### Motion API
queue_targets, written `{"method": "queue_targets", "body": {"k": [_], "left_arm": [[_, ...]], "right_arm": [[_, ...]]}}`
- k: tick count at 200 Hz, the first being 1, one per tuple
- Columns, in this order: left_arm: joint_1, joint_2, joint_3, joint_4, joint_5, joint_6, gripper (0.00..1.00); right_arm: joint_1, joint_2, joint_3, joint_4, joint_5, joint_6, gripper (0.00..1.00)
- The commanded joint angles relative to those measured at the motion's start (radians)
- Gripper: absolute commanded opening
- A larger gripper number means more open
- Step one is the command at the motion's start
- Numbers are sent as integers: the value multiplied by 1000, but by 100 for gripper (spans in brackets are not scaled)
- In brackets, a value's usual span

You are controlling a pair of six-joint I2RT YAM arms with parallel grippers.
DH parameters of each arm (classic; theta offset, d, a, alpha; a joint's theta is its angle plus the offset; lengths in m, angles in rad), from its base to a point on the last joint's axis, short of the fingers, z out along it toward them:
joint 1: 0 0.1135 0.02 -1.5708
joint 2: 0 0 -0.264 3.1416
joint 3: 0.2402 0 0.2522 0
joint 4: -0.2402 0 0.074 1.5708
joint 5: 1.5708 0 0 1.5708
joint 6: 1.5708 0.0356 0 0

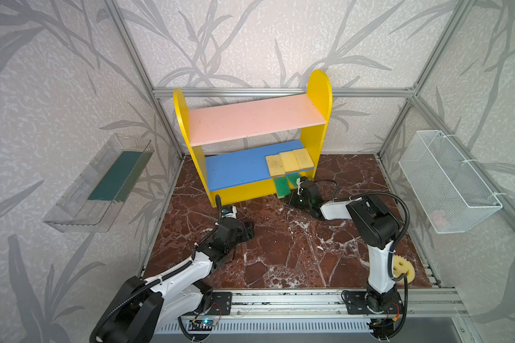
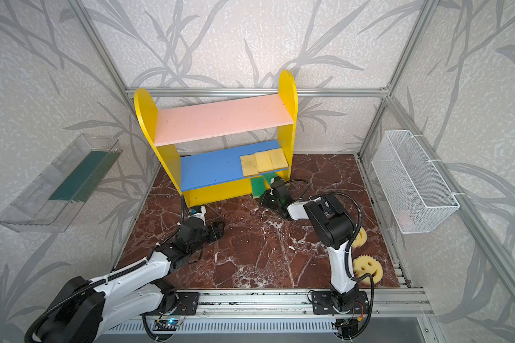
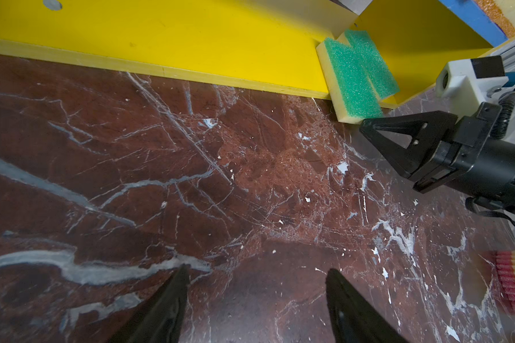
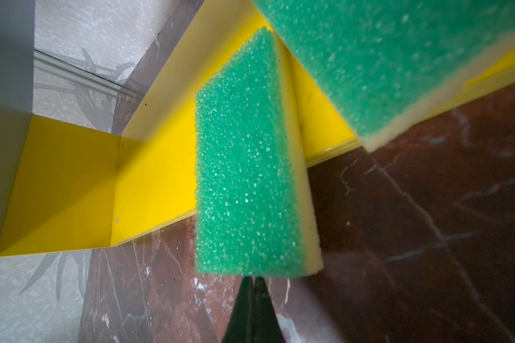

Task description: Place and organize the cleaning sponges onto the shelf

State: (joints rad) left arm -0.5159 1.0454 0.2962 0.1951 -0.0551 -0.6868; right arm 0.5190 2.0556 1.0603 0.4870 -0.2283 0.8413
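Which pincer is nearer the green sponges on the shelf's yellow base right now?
Right. The right pincer, shut, sits at the front end of the green sponges; the left pincer, open, hangs farther left over the marble top.

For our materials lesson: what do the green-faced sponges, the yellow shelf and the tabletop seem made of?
Green-faced sponges: coarse, open-pored green scouring layer on smooth pale yellow foam.
Shelf: probably painted plywood, glossy yellow; its cut edge shows thin layers.
Tabletop: red-brown marble look, pale veins; stone or printed film, cannot tell.
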Motion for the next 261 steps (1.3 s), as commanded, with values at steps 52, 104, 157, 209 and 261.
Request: {"method": "queue_targets", "body": {"k": [52, 104, 157, 209, 261], "left_arm": [[2, -8, 3, -4, -25, 3, 75], [2, -34, 3, -29, -32, -1, 75], [2, 7, 9, 4, -28, -4, 73], [-1, 221, 96, 169, 14, -66, 43], [-6, 496, 141, 550, 43, -164, 29]], "right_arm": [[-28, 53, 64, 1, -4, -16, 0], [-33, 57, 82, 2, -5, -20, 0], [-34, -2, 22, 31, -29, -15, 0], [-43, -198, -170, 41, -45, -25, 10], [-134, -530, -397, -81, -65, -61, 49]]}}
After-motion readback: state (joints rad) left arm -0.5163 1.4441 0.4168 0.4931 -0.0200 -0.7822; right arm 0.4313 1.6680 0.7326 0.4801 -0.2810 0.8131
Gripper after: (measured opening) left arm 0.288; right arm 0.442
